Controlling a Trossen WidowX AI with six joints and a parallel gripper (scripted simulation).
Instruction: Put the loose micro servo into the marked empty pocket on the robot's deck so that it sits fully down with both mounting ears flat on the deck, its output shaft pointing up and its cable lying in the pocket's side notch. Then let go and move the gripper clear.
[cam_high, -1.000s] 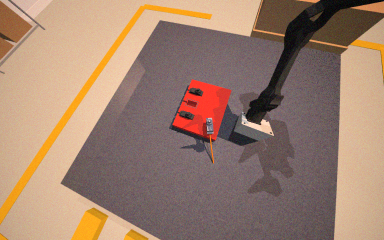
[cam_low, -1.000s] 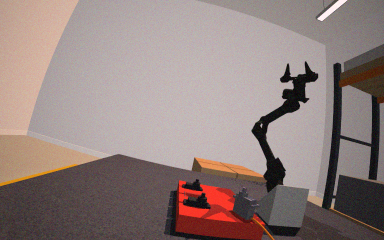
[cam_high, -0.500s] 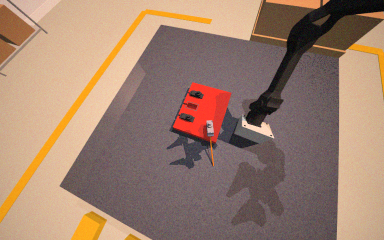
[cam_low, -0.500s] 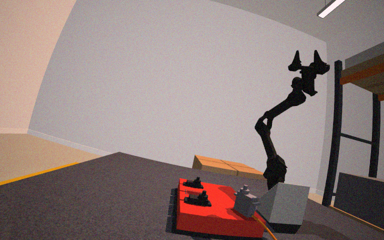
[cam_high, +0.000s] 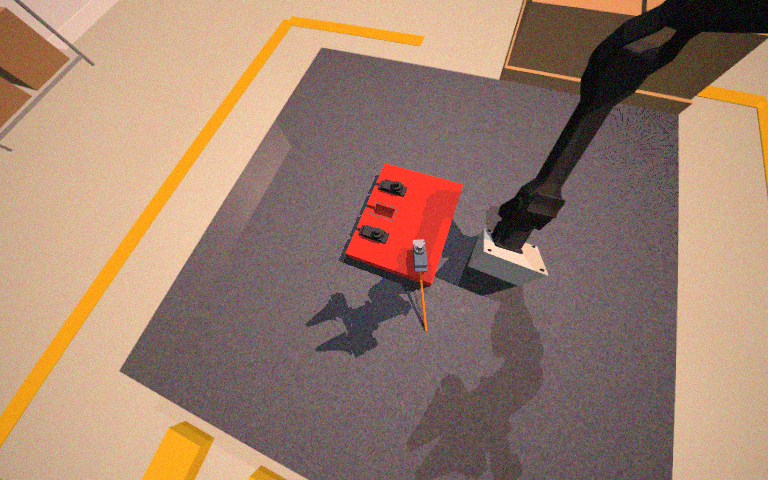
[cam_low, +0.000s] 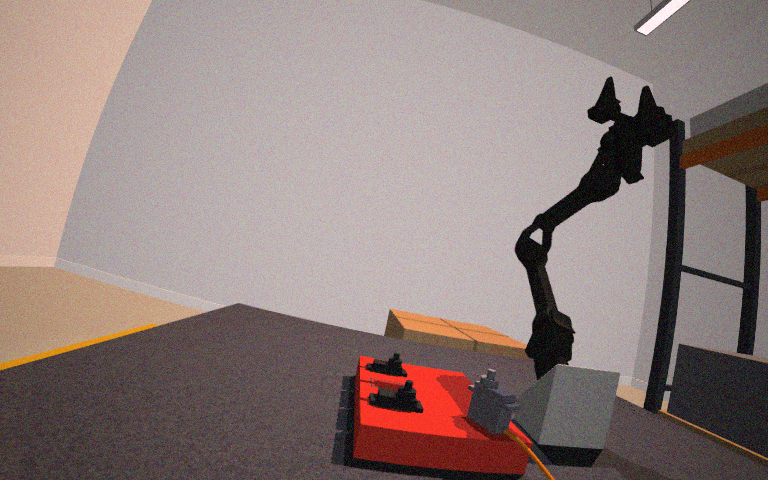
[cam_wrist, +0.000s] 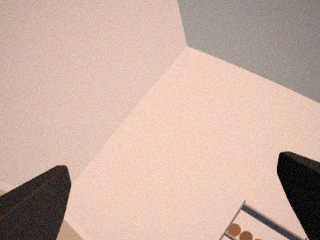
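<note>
The loose grey micro servo (cam_high: 419, 258) (cam_low: 488, 406) stands on the red deck (cam_high: 421, 183) (cam_low: 441, 455) near a corner, output shaft upward in the exterior view. Its orange cable (cam_high: 423, 300) (cam_low: 536, 457) extends past the deck edge. The marked pocket (cam_high: 384, 211) is empty, between two dark mounted servos; its side notch faces the deck's left edge in the top view. In the exterior view the nearer mounted servo partly hides it. My gripper (cam_low: 628, 83) (cam_wrist: 175, 170) is open and empty, raised high above and away from the deck, fingers pointing upward. It is outside the top view.
The dark mounted servos (cam_high: 391, 187) (cam_high: 373, 233) (cam_low: 387, 368) (cam_low: 396, 401) flank the pocket. The arm's grey pedestal (cam_high: 498, 271) (cam_low: 574, 407) stands close beside the deck. Cardboard boxes (cam_low: 453, 332) and a shelf rack (cam_low: 673, 254) stand beyond the dark mat (cam_high: 226, 339).
</note>
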